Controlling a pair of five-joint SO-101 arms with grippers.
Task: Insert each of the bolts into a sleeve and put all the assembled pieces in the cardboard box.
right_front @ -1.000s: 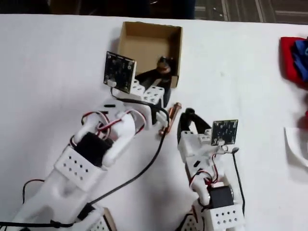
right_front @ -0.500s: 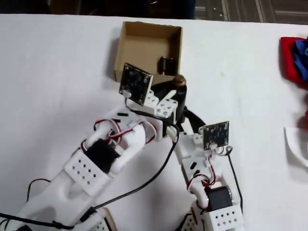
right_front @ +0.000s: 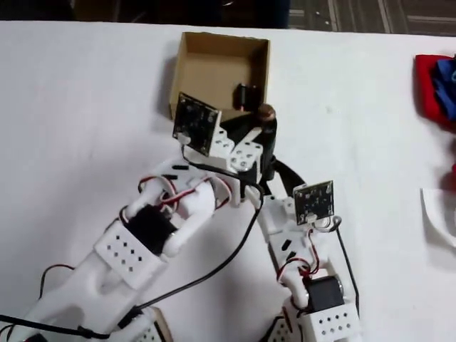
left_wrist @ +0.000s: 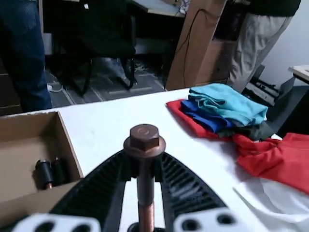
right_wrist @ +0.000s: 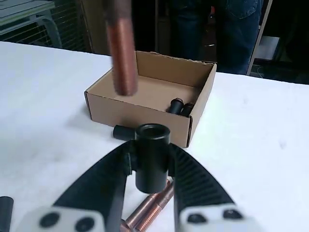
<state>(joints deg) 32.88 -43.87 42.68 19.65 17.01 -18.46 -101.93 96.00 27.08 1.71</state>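
My left gripper (left_wrist: 143, 162) is shut on a copper bolt (left_wrist: 144, 140), held upright with its hex head up. In the high view this bolt (right_front: 266, 112) hangs just off the cardboard box's (right_front: 214, 60) near right corner. My right gripper (right_wrist: 150, 152) is shut on a black sleeve (right_wrist: 152, 159), upright with its bore facing up. The bolt's shaft (right_wrist: 120, 53) hangs above and slightly to one side of the sleeve, its tip apart from the bore. In the high view the right gripper (right_front: 279, 171) sits right under the left gripper (right_front: 256, 135). Assembled pieces (right_wrist: 181, 106) lie inside the box (right_wrist: 145, 116).
A spare black sleeve (right_wrist: 123, 131) lies on the table in front of the box wall. Loose copper bolts (right_wrist: 149, 208) lie under my right gripper. Red and blue cloths (right_front: 436, 82) and a white item (right_front: 438, 214) sit at the table's right edge.
My left arm has carried the bolt from the box's near edge to the right, over the right gripper. The right arm has shifted slightly left, toward it.
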